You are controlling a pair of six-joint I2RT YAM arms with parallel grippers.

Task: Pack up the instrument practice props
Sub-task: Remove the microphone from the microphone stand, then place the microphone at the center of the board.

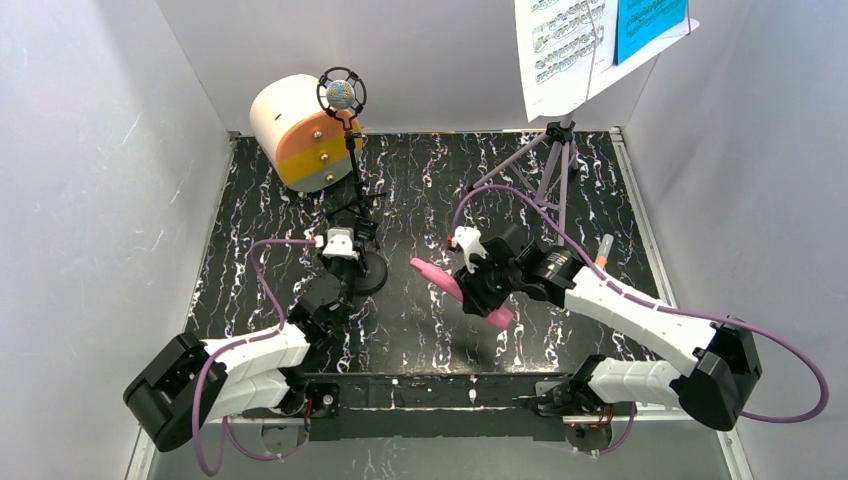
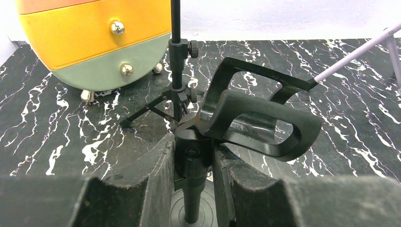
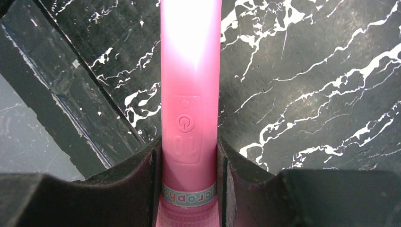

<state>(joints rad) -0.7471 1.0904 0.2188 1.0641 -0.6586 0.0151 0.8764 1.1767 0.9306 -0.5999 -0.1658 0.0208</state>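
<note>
My right gripper (image 1: pixel 474 287) is shut on the pink toy microphone (image 1: pixel 432 275), which it holds slanted over the middle of the mat. In the right wrist view the pink microphone (image 3: pixel 190 94) sits upright between the pads (image 3: pixel 156 184). My left gripper (image 2: pixel 193 153) is shut on the post of a black mic stand (image 2: pixel 191 142) with an empty clip holder (image 2: pixel 265 123) and a round base (image 1: pixel 372 272). Behind it the silver-headed microphone (image 1: pixel 341 95) stands on a thin black tripod (image 1: pixel 352 175). The lilac music rack (image 1: pixel 556 165) at the back right carries white (image 1: pixel 555 50) and blue (image 1: pixel 645 25) pages.
A cream cylinder box (image 1: pixel 290 125) with an orange and grey knobbed face (image 2: pixel 94 42) stands at the back left, just behind the tripod. White walls close the black marbled mat (image 1: pixel 420 200) on three sides. A black strip (image 1: pixel 430 390) runs along the near edge.
</note>
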